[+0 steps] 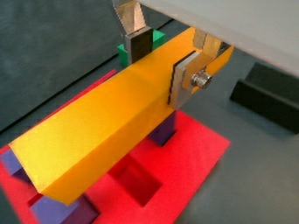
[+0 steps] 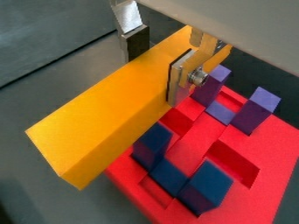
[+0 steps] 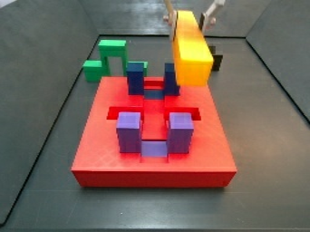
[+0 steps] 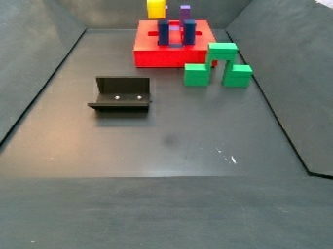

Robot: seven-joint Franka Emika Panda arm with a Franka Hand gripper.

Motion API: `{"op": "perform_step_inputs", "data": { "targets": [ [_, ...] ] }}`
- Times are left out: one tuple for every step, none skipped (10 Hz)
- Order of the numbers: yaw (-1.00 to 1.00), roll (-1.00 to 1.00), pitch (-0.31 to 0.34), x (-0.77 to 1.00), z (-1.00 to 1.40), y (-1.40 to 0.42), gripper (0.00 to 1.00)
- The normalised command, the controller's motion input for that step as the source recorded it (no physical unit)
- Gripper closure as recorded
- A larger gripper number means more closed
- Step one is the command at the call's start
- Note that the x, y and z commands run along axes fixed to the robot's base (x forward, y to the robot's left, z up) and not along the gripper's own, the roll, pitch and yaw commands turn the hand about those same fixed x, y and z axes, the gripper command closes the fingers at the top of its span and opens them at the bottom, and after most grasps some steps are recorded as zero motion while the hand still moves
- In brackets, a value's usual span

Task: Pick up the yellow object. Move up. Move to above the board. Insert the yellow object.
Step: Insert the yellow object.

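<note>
The yellow object (image 1: 105, 131) is a long yellow-orange bar clamped between the two silver fingers of my gripper (image 1: 163, 57). It shows the same way in the other wrist view, the bar (image 2: 111, 122) between the plates of the gripper (image 2: 160, 57). In a side view the bar (image 3: 190, 50) hangs lengthwise below the gripper (image 3: 190, 13), over the far part of the red board (image 3: 151, 154). The board (image 2: 246, 149) lies right below the bar, with cut-out slots showing. In the other side view the bar (image 4: 156, 8) is at the top edge above the board (image 4: 159, 56); the gripper is cut off there.
Blue posts (image 3: 137, 77) and purple posts (image 3: 127, 127) stand on the board. A green U-shaped block (image 3: 109, 54) lies by the board's far left corner. A dark flat block (image 3: 216, 62) lies at its far right. The fixture (image 4: 121, 94) stands on the floor, away from the board.
</note>
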Motion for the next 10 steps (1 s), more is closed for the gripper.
{"op": "perform_step_inputs", "data": {
  "targets": [
    [-0.06, 0.15, -0.104, -0.52, 0.00, -0.66, 1.00],
    [-0.13, 0.00, -0.063, -0.13, 0.00, -0.13, 1.00],
    [-0.09, 0.04, -0.026, -0.24, -0.10, -0.16, 1.00],
    [0.00, 0.07, 0.000, -0.04, -0.23, -0.07, 1.00],
    [0.12, 0.08, 0.083, 0.03, -0.44, 0.00, 1.00],
    [0.15, 0.08, 0.010, -0.18, -0.50, 0.00, 1.00],
    [0.13, 0.00, 0.000, -0.25, -0.24, 0.00, 1.00],
    [0.08, 0.03, 0.000, -0.02, 0.00, -0.13, 1.00],
    [0.02, 0.12, -0.083, -0.26, 0.37, -0.26, 1.00],
    [0.06, 0.17, -0.061, -0.23, 0.20, -0.29, 1.00]
  ]
}}
